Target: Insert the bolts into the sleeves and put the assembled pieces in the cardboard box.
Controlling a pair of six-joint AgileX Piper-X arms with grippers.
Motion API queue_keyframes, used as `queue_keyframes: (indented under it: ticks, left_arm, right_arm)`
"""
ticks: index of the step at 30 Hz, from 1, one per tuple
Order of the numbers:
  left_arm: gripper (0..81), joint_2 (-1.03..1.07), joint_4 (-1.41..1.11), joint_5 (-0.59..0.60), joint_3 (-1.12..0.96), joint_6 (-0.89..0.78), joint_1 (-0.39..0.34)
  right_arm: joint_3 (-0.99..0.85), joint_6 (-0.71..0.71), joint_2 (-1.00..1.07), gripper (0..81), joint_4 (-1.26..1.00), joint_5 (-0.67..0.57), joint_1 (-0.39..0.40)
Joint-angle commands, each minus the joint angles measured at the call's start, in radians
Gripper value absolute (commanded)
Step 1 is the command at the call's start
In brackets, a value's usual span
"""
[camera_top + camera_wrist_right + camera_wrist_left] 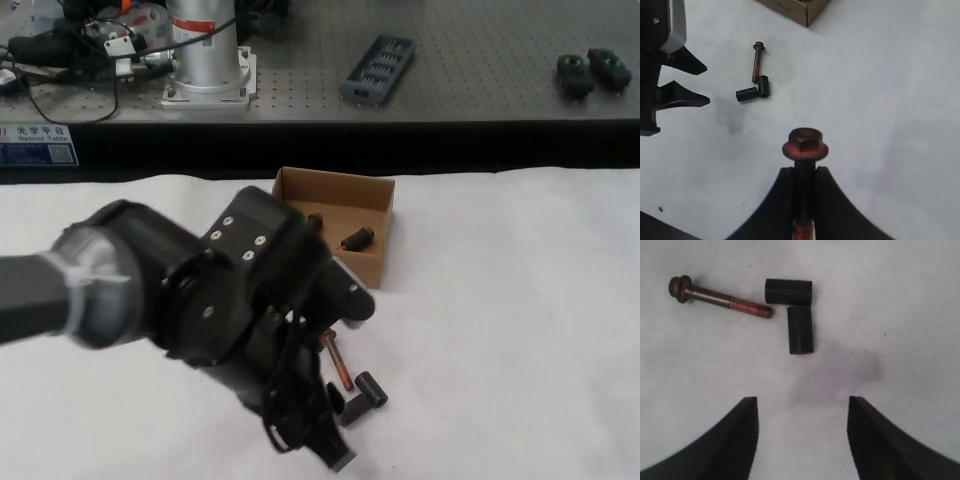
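The left pincer [802, 407] stands wide apart over the white cloth [900, 300], holding nothing and touching nothing. Just ahead of its fingertips lie one sleeve [788, 291] and the other sleeve [800, 330], set at a right angle and just beside each other. A loose bolt [720, 297] lies next to them, its threaded end near the first sleeve. The right pincer [804, 176] is clamped on a second bolt [805, 145]; the shank sits between the fingers and the hexagonal head stands out past their tips. Farther beyond the left pincer is the cardboard box [335, 195], open at the top, with two dark pieces [356, 238] lying inside. Behind the cloth runs a perforated metal bench [480, 60] carrying a metal column [205, 50], a grey rack [378, 68], two black round parts [593, 70] and some cables [60, 50].
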Motion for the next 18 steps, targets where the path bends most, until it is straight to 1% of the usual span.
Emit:
queue_keyframes:
  ticks: [1, 6, 11, 13, 18]
  left_arm:
    - [39.8, 0.030, -0.020, -0.040, -0.047, 0.010, -0.006]
    - [39.8, 0.095, -0.057, -0.047, -0.117, 0.010, -0.006]
    - [39.8, 0.151, 0.006, -0.039, -0.171, 0.010, -0.006]
    - [39.8, 0.167, 0.040, -0.039, -0.179, 0.034, -0.008]
    - [39.8, 0.185, 0.046, -0.039, -0.179, 0.065, -0.008]
  right_arm:
    - [-0.002, -0.042, -0.005, 2.7, 0.000, 0.000, -0.011]
    - [-0.002, -0.070, -0.005, 2.7, 0.000, -0.008, -0.032]
    - [-0.002, -0.086, -0.005, 2.7, 0.000, -0.017, -0.058]
    - [-0.002, -0.086, -0.005, 2.7, 0.000, -0.020, -0.070]
    - [-0.002, -0.086, -0.005, 2.7, -0.002, -0.023, -0.092]
